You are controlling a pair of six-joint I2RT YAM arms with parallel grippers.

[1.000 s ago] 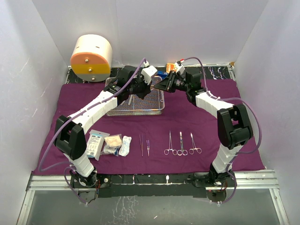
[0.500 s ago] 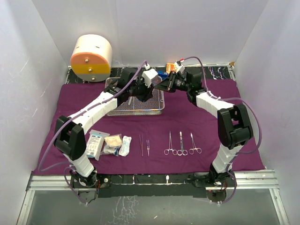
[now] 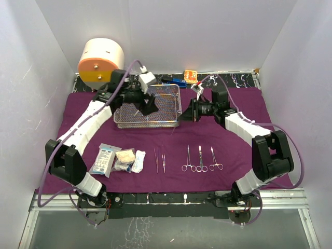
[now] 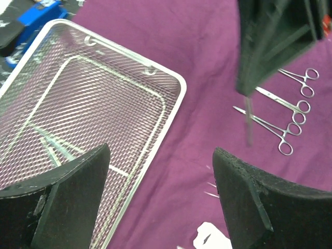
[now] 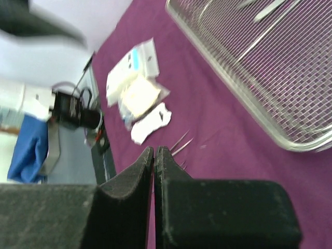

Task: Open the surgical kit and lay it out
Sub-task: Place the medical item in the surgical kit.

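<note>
- The wire-mesh tray [image 3: 148, 124] sits on the purple cloth [image 3: 228, 140], toward the surface's far edge and a bit left of middle. A couple of thin instruments [image 4: 52, 148] are lying in it.
- Lined up along the near edge: white packets and gauze [image 3: 118, 158] to the left, tweezers [image 3: 159, 160] mid-row, three forceps [image 3: 201, 161] right of those.
- Left end effector [image 4: 161, 202] hovers over the tray, fingers spread wide, nothing between them.
- Right end effector [image 5: 155, 155] is by the tray's right rim, pressed together. Looks like it's pinching a thin grey sliver [image 4: 248, 122], can't tell which tool.
</note>
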